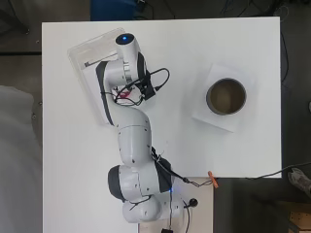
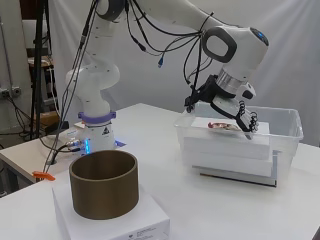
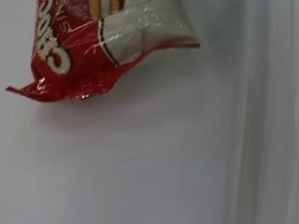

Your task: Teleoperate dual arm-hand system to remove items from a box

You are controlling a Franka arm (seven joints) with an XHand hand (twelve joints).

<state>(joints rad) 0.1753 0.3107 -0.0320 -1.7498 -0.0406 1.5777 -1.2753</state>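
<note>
So the big white tabletop [image 1: 73, 160] has loads of free room, especially the stretch between the clear plastic box [image 2: 287, 131] at the far corner and the brown cylinder tub [image 2: 104, 184] sitting on its flat white slab [image 2: 145, 220] well away on the other side. The box itself is the tight spot: its see-through walls rise a bit above the stack of white blocks [image 2: 225, 147] inside, so anything lifted out probably has to go up over the rim before swinging sideways. The hand [image 2: 235, 112] hangs over the box with its fingers [image 2: 248, 121] pointing down and relaxed, not curled around anything as far as I can see, just above the one item, a red snack packet [image 3: 84, 51] lying flat on the top block. Looks like thin crinkly film, so I'd guess super light, floppy and kinda slippery, and whatever's inside may crush if squeezed hard. Best bet is probably pinching across the puffy middle, or a crimped end seam, since the flat surface under it gives fingers little to get beneath.
</note>
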